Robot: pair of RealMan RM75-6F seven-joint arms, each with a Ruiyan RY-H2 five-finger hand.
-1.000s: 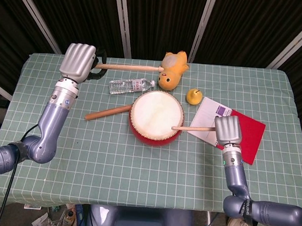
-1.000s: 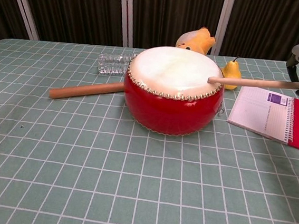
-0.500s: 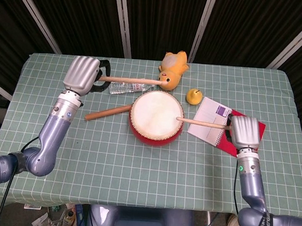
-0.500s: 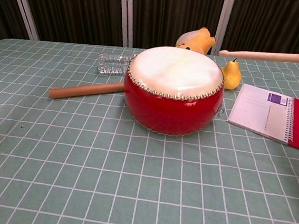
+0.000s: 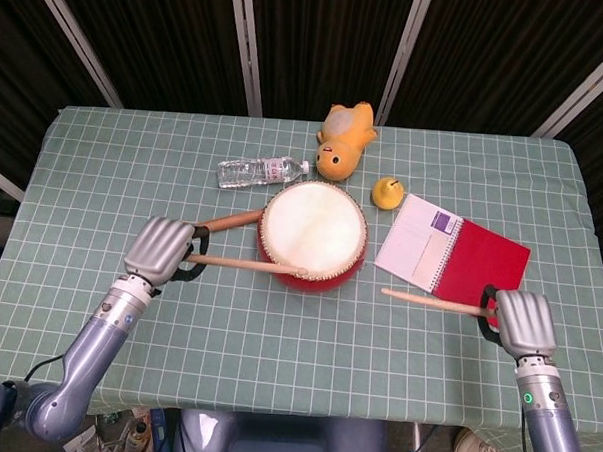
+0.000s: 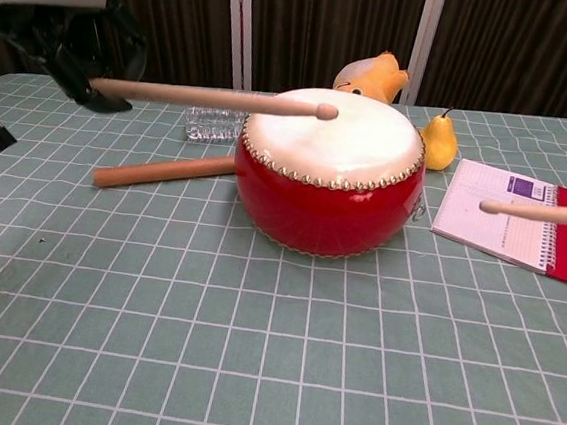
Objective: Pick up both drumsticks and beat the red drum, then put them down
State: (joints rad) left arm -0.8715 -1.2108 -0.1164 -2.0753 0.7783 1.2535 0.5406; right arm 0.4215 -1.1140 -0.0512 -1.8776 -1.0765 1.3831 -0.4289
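White bottle label (image 5: 277,169) unreadable, notebook's purple patch (image 5: 445,223) illegible

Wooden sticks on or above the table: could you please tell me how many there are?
3: a slim wooden drumstick in the left hand, another in the right hand, and a thicker stick lying left of the red drum.

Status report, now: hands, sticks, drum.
Left hand grips wooden drumstick, tip over round red drum. Right hand grips second wooden drumstick, clear of drum. Thick wooden rod lies against drum's left side.
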